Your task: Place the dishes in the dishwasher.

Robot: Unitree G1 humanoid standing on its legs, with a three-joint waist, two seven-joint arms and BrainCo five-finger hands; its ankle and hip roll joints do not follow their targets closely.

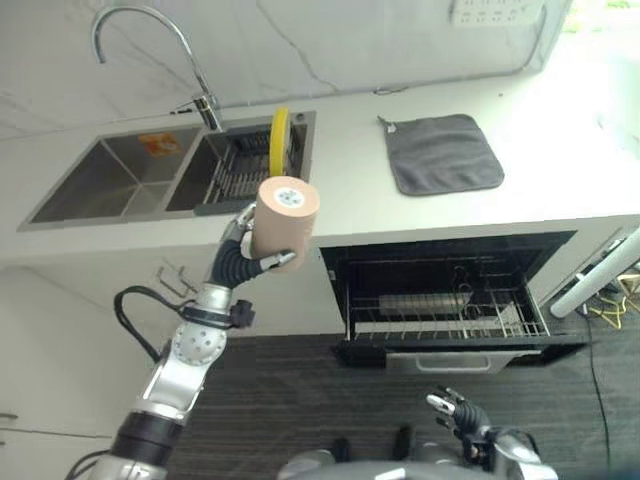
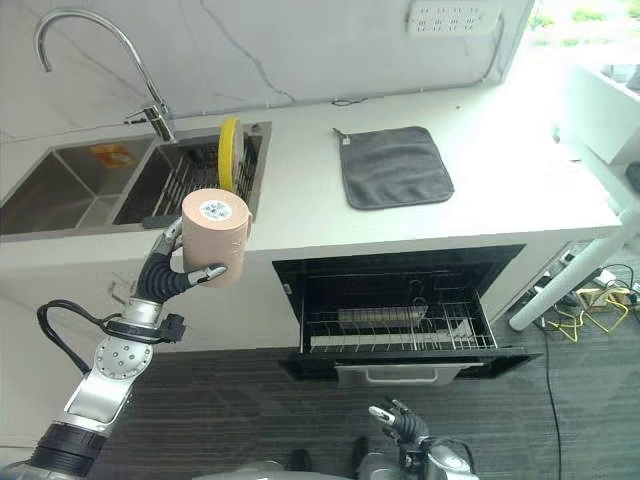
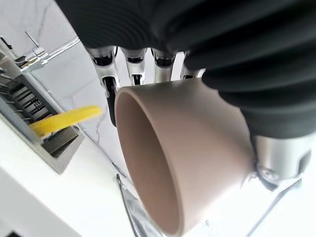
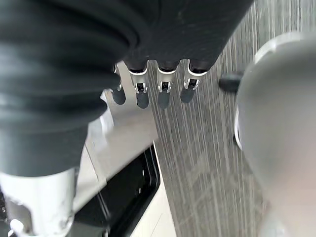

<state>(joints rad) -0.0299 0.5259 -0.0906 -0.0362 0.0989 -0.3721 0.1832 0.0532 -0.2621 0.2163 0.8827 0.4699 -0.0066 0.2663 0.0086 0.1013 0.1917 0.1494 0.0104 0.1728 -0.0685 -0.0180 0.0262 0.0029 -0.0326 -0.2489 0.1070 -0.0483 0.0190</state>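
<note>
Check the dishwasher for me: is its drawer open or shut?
Open. The dishwasher drawer is pulled out below the counter, its wire rack exposed. The left hand holds the cup beside it.

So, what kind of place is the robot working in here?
Most likely a home kitchen. A double sink with a curved tap is set in a pale counter, and an open dishwasher with a wire rack sits below. The left hand holds a beige cup.
</note>
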